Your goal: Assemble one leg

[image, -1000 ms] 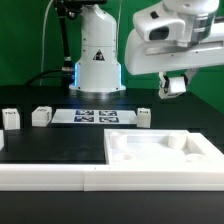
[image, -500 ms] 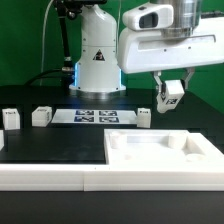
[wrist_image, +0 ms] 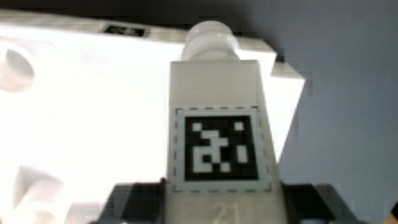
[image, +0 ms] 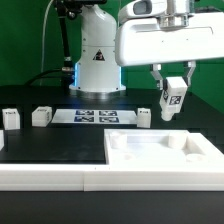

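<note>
- The claw is clenched on the small white plastic rectangular leg, held in the air on the exterior view's right.
- The leg is picked up but, in my judgement, not yet fitted: it hangs clear above the large flat white square panel.

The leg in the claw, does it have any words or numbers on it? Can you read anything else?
No words can be read anywhere, only the number 21 on the leg.
leg: black-and-white square patterns on more than one side, codes, not letters.
marker board: similar square patterns, too small to make out.
</note>
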You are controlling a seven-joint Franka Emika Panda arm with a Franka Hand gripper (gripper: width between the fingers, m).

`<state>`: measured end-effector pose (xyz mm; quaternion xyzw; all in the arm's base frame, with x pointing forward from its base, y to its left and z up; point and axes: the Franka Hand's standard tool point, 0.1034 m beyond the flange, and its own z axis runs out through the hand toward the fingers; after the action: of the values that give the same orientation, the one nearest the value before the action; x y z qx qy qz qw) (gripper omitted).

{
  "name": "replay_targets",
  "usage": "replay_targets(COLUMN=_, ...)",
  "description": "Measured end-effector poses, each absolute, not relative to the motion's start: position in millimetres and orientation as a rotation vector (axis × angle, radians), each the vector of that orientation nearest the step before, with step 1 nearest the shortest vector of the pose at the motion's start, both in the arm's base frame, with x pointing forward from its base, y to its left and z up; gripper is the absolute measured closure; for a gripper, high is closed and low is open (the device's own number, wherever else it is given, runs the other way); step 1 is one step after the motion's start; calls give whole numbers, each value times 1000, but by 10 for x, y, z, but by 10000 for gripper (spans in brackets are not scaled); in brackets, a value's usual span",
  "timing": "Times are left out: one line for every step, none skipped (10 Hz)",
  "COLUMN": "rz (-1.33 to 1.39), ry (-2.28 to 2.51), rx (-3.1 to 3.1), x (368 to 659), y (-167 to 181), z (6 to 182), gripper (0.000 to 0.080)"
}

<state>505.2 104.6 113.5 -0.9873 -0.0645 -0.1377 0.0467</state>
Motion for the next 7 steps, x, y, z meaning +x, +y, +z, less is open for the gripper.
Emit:
replay_targets(rz=-536, ry=-192, rx=-2995, x=5078, y=1033, z=1153, gripper=509)
replay_targets(rz=-662, ry=-185, rx=-2970, x=5102, y=1013, z=1179, gripper=509)
replay_targets(rz=-732, ry=-182, rx=-2955, x=5183, y=993, z=1277, gripper=509)
replay_targets(rz=-778, ry=-179, rx=-2942, x=5280, y=1000, z=1373, gripper=509)
replay_targets(rz=-769, ry=-174, rx=-2942, x=5398, y=1005, z=1426, gripper=509)
replay_targets(rz=-795, ry=-170, rx=-2932, x=5561, y=1019, z=1486, gripper=509)
replay_targets(rz=-801, ry=-172, rx=-2929, x=5572, y=1025, z=1474, gripper=509)
